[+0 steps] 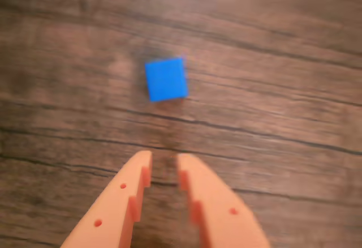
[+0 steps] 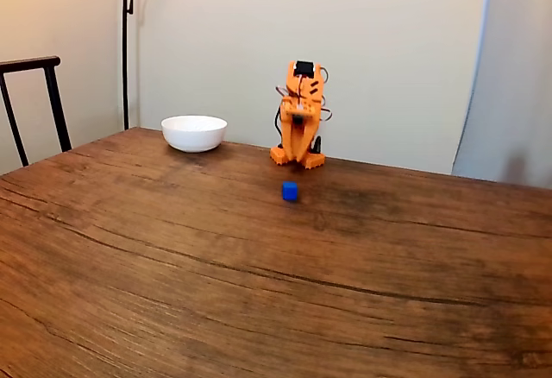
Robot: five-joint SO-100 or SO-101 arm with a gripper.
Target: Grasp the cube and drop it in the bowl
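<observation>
The small blue cube (image 1: 166, 78) lies on the dark wooden table, ahead of my orange gripper (image 1: 164, 160) in the wrist view. The two fingers stand slightly apart with a narrow gap and nothing between them, and they hang above the wood, short of the cube. In the fixed view the cube (image 2: 290, 191) sits a little in front of the folded orange arm, whose gripper (image 2: 296, 139) points down near the base. The white bowl (image 2: 194, 132) stands at the back of the table, left of the arm.
The wooden table (image 2: 259, 283) stretches wide towards the camera in the fixed view. A dark chair back (image 2: 34, 93) and a lamp pole (image 2: 127, 41) stand at the left beyond the table edge. A plain wall is behind the arm.
</observation>
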